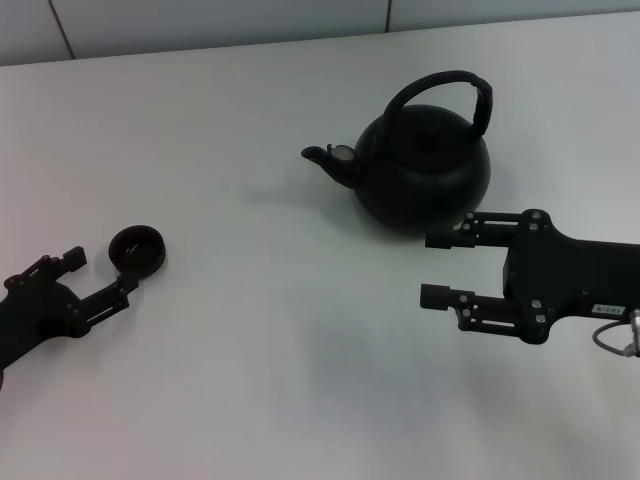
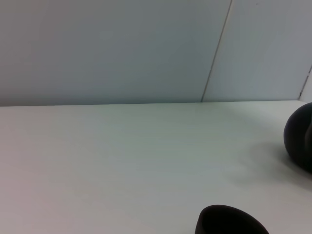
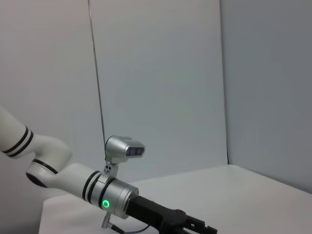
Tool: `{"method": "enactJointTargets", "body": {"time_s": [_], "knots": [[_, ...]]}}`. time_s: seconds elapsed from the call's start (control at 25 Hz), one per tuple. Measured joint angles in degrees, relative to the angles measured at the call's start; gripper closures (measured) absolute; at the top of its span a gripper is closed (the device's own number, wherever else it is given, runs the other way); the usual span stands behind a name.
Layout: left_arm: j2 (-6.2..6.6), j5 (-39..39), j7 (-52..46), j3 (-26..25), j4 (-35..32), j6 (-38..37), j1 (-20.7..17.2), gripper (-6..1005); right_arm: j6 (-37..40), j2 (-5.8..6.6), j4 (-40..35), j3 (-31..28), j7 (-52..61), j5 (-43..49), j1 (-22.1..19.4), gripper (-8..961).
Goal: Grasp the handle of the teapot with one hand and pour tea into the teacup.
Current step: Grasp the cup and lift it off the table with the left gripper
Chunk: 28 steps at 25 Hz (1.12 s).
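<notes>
Right pincer (image 1: 437, 268) open, just in front of the teapot (image 1: 425, 165). Left pincer (image 1: 103, 272) open, touching teacup (image 1: 137, 249), well left of teapot, on worktop (image 1: 280, 330).

Teapot (image 1: 425, 175): large, round, matte black, upright on the white table, just right of centre in the head view; short spout points to the robot's left.
Lid: on, with a small knob on top.
Handle (image 1: 445, 92): tall black arched hoop, standing up over the lid (thicker along its top).
Teacup (image 1: 137, 248): small, round, dark, handleless; upright at the near left, well apart from the teapot.
Tea: cannot tell; the cup's inside looks dark.
</notes>
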<state>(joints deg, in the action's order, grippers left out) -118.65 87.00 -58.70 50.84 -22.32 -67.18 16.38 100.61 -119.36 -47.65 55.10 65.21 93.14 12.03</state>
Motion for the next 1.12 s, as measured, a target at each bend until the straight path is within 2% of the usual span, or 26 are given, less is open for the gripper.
{"method": "enactJointTargets", "body": {"time_s": [0.6,1.12], "knots": [[-0.19,-0.26,-0.01,1.32,1.51,0.87,2.14,136,0.09,0.00,0.02,0.00,0.01,-0.42,0.06,359],[-0.18,-0.43,-0.01,2.04,2.15,2.25,3.67,181,-0.13,0.01,0.01,0.00,0.01,-0.70,0.19,359]]}}
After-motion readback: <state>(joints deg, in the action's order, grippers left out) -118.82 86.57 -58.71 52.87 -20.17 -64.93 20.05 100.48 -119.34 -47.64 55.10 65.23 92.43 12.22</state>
